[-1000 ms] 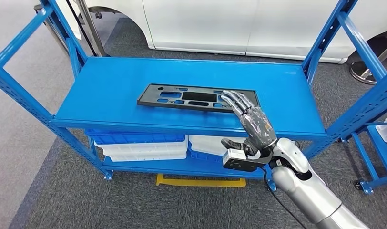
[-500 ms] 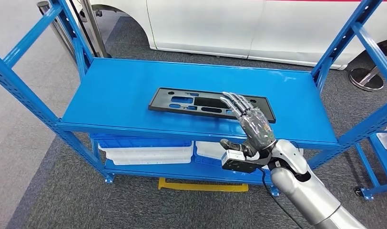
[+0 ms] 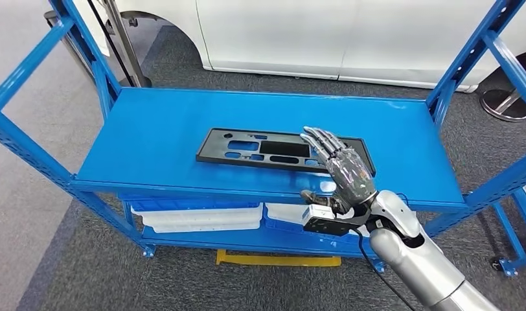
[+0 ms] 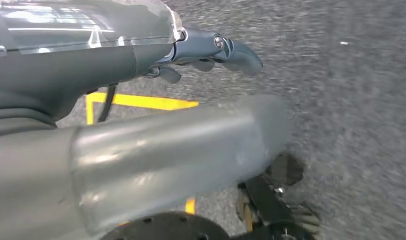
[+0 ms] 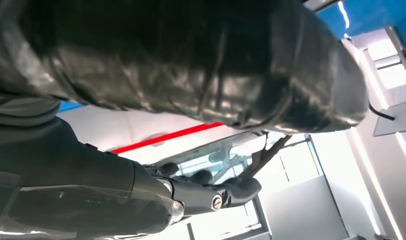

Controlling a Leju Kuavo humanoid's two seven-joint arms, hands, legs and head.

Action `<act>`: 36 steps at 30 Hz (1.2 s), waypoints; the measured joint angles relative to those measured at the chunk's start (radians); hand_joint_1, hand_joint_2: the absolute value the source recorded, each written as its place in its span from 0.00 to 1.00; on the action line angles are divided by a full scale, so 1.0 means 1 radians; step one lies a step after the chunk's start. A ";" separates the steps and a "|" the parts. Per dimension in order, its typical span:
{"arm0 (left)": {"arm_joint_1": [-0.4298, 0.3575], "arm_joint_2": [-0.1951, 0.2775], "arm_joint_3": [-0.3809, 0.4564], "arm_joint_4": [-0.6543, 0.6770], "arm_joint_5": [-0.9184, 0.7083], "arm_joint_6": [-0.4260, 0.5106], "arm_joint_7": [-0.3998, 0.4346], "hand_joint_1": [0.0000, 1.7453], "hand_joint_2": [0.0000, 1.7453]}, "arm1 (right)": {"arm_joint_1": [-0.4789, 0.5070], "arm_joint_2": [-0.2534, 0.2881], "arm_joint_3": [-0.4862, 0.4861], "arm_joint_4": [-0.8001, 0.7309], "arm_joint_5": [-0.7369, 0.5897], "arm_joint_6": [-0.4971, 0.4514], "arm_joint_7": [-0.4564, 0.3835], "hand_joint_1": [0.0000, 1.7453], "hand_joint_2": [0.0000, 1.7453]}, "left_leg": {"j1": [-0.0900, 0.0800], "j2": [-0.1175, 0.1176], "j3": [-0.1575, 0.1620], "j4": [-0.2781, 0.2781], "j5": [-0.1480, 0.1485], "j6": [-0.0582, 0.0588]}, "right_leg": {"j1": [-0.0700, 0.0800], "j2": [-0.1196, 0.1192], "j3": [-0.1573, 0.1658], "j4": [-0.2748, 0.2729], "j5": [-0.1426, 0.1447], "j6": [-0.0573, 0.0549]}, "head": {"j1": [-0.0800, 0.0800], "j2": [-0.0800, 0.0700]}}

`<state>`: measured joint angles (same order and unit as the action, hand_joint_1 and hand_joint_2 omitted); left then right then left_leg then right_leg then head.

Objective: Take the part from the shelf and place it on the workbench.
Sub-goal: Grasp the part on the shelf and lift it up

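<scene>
The part (image 3: 260, 149) is a flat, long black panel with several cut-outs, lying on the top board of the blue shelf (image 3: 157, 129). My right hand (image 3: 341, 167) reaches over the panel's right end with its fingers stretched out flat and apart; the thumb hangs by the shelf's front edge. Whether the fingers touch the panel I cannot tell. The right wrist view shows the dark fingers (image 5: 201, 195) extended with nothing in them. My left hand (image 4: 211, 47) hangs over the grey floor and holds nothing.
White and blue trays (image 3: 195, 217) fill the lower shelf board. Blue uprights (image 3: 85, 45) rise at the shelf's corners. A white car (image 3: 325, 32) stands behind, and a yellow floor mark (image 3: 280, 260) lies in front.
The whole picture has shifted a little, so the camera moved. My right hand stays stretched over the panel's right end, and the panel lies where it was.
</scene>
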<state>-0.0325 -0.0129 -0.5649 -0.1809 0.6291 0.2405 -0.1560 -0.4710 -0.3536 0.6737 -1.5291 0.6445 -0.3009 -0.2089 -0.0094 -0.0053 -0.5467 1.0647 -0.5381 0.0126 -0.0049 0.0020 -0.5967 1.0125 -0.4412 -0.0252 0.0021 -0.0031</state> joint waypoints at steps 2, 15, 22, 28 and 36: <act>0.000 0.000 0.000 0.000 0.000 0.000 0.000 0.00 0.00 | 0.000 0.000 0.000 -0.001 0.000 0.002 0.000 0.00 0.00 | 0.009 0.000 -0.075 0.132 -0.045 -0.011 | -0.002 -0.003 0.015 -0.003 -0.010 -0.005 | -0.002 0.000; 0.004 -0.001 -0.002 0.003 -0.001 0.010 0.005 0.00 0.00 | 0.002 0.001 0.000 -0.001 0.001 0.012 0.008 0.00 0.00 | 0.021 -0.001 -0.052 -0.046 0.095 0.017 | -0.011 0.002 0.053 0.055 -0.104 0.049 | -0.001 0.000; 0.006 0.000 -0.007 0.003 -0.001 0.011 0.005 0.00 0.00 | 0.009 0.000 0.002 0.004 0.000 0.020 0.009 0.00 0.25 | 0.009 -0.004 0.001 -0.050 0.054 0.033 | -0.008 0.001 -0.101 0.202 -0.054 0.041 | 0.000 0.000; 0.003 -0.001 -0.010 0.004 0.000 0.008 -0.001 0.00 0.00 | 0.008 0.000 0.003 0.006 -0.006 0.041 0.015 0.00 1.00 | 0.006 -0.003 0.023 -0.053 0.029 0.013 | 0.008 0.002 -0.031 0.025 0.006 0.020 | -0.001 0.000; 0.003 -0.001 -0.011 0.004 0.017 -0.002 0.019 0.00 0.00 | 0.017 -0.016 0.007 0.007 -0.072 0.155 0.054 0.00 1.00 | 0.006 -0.001 0.045 -0.075 0.023 0.014 | 0.008 0.004 -0.018 0.016 -0.005 0.015 | -0.002 0.000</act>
<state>-0.0298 -0.0141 -0.5758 -0.1770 0.6465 0.2380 -0.1375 -0.4541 -0.3695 0.6808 -1.5221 0.5722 -0.1461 -0.1549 -0.0038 -0.0062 -0.5017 0.9896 -0.5153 0.0270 0.0026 0.0064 -0.6151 1.0289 -0.4466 -0.0101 0.0004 -0.0031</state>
